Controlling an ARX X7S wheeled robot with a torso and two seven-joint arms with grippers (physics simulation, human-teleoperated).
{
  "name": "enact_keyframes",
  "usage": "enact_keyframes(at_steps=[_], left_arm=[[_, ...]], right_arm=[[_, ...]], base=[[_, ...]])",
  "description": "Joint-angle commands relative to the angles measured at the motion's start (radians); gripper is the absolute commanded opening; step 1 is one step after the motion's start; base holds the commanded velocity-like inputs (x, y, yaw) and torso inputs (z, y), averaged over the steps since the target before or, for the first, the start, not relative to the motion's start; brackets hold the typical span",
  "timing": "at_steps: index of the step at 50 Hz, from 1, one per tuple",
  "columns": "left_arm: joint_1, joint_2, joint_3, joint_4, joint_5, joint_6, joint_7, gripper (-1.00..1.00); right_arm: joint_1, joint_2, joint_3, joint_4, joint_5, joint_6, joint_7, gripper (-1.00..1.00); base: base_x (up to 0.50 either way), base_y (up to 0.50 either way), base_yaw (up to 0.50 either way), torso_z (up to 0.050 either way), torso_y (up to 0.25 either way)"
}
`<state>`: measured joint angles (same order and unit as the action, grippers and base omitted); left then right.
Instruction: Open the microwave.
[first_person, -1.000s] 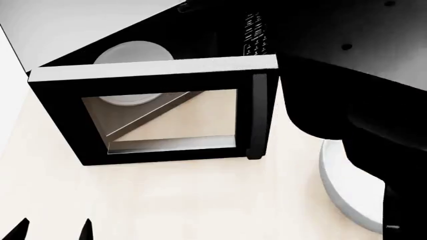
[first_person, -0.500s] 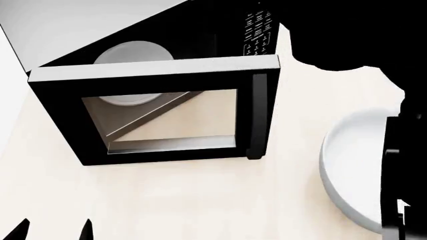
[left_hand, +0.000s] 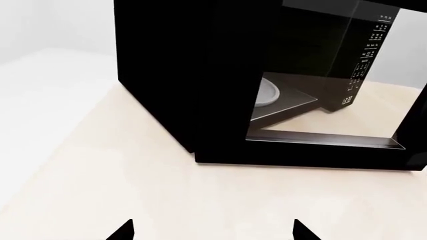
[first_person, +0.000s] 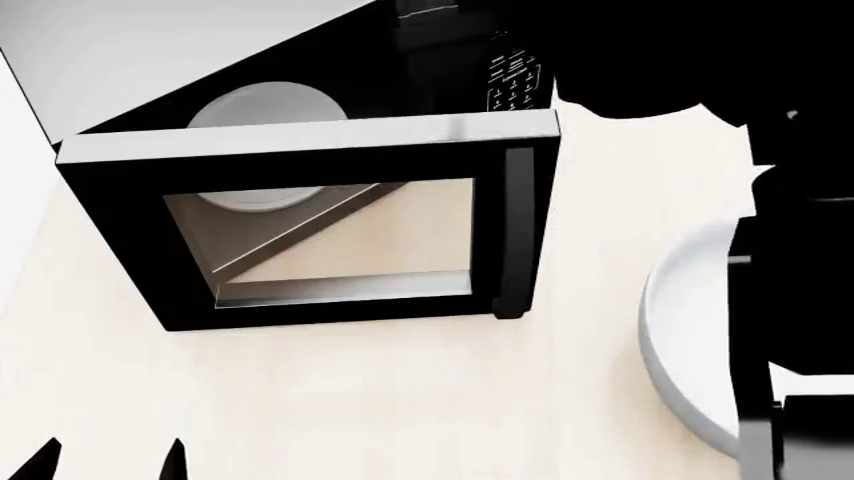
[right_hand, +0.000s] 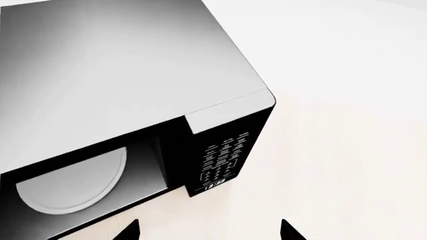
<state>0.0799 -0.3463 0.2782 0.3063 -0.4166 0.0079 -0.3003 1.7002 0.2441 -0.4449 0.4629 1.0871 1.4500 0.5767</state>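
Microwave (first_person: 334, 180) door swung wide (task looks done); both claws apart, empty; risk: right arm retreat clipping bowl (first_person: 687, 340)

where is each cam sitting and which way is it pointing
Head view: high, looking down at the open microwave door; left tool tips and dark right arm show.
Left wrist view: low, facing the microwave side; tool tips show.
Right wrist view: above, facing its keypad; right tool tips show.
All share the turntable plate.
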Motion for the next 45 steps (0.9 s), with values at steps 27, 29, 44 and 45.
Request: enact_keyframes(at_steps=[27, 29, 44, 45], left_arm=[[-0.003, -0.008, 0.007, 0.004, -0.005, 0.002, -0.011, 1.0], [-0.004, -0.008, 0.006, 0.003, -0.007, 0.002, -0.011, 1.0], [0.0, -0.013, 0.009, 0.008, -0.008, 0.005, -0.015, 1.0], [0.0, -0.013, 0.009, 0.009, -0.009, 0.005, -0.015, 1.0]], right_arm=[[-0.078, 0.028, -0.037, 0.005, 0.07, 0.023, 0.038, 1.0], [-0.077, 0.031, -0.043, 0.008, 0.07, 0.021, 0.032, 1.0], [-0.116, 0.043, -0.01, -0.032, 0.156, 0.069, 0.108, 1.0], [-0.118, 0.043, -0.005, -0.034, 0.166, 0.074, 0.118, 1.0]], base=[[0.0, 0.0, 0.0, 0.0, 0.0], [0.0, 0.0, 0.0, 0.0, 0.0], [0.0, 0.0, 0.0, 0.0, 0.0], [0.0, 0.0, 0.0, 0.0, 0.0]])
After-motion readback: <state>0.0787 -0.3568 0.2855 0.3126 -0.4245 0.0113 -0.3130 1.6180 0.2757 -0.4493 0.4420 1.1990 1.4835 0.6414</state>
